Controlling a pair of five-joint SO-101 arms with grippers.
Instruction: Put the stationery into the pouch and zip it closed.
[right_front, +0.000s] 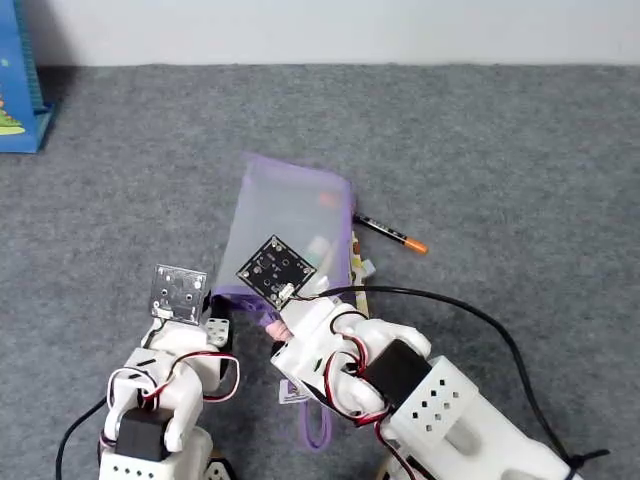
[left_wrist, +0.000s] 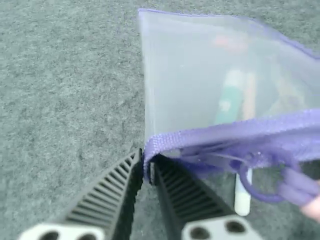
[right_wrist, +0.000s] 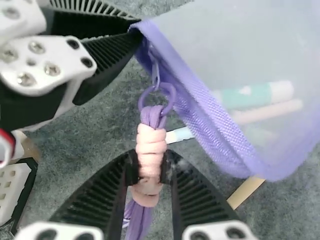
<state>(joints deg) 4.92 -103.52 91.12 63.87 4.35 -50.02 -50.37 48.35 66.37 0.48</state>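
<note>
Right tool (right_wrist: 150, 159) is nearly shut, pinching the pink-and-purple cord (right_wrist: 151, 137) tied to the slider (right_wrist: 159, 92). Left tool (left_wrist: 146, 162) is closed on the pouch (left_wrist: 200, 75) corner just beside it, bracing the purple edge. Stationery shows through the clear wall, a white marker (left_wrist: 242, 197) pokes out by the zip, and a pen (right_front: 390, 233) lies on the surface (right_front: 520, 150) just beside the pouch. Unzipping looks to be the step in hand. The next move probably calls for a straight pull along the zip, away from the held corner.
</note>
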